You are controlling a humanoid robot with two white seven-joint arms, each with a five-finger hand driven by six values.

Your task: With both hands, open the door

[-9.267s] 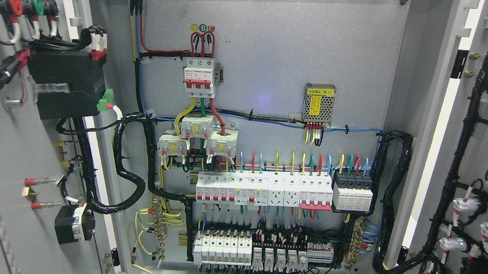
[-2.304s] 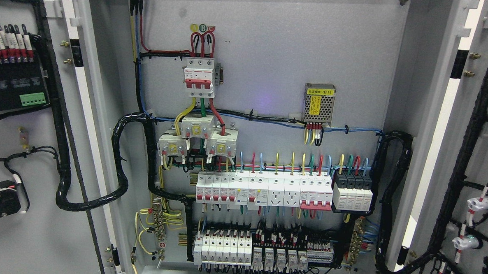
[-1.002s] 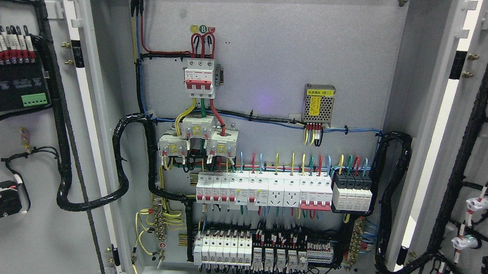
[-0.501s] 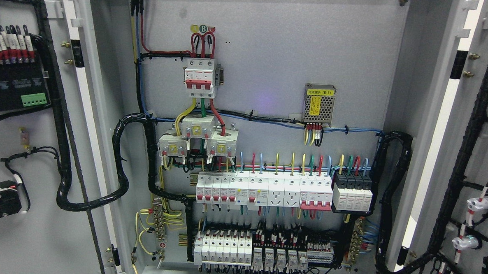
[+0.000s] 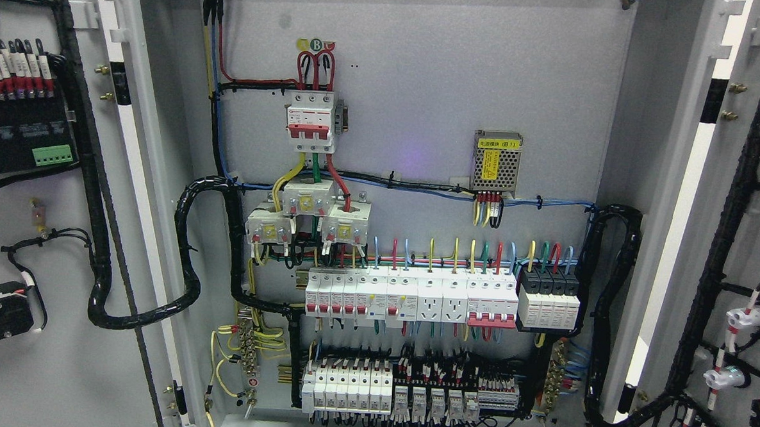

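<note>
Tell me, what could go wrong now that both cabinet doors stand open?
The black cable bundle loops from the left door into the cabinet; swinging that door wider might strain it. The wiring harness on the right door hangs exposed and could snag. No robot hand shows.

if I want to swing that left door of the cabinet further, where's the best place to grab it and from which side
Probably the free outer edge of the left door, out of view at the left, taken from the front with fingers wrapped around it. The inner face carries a terminal block and a black cable bundle, best left untouched. No handle or hand shows.
</note>
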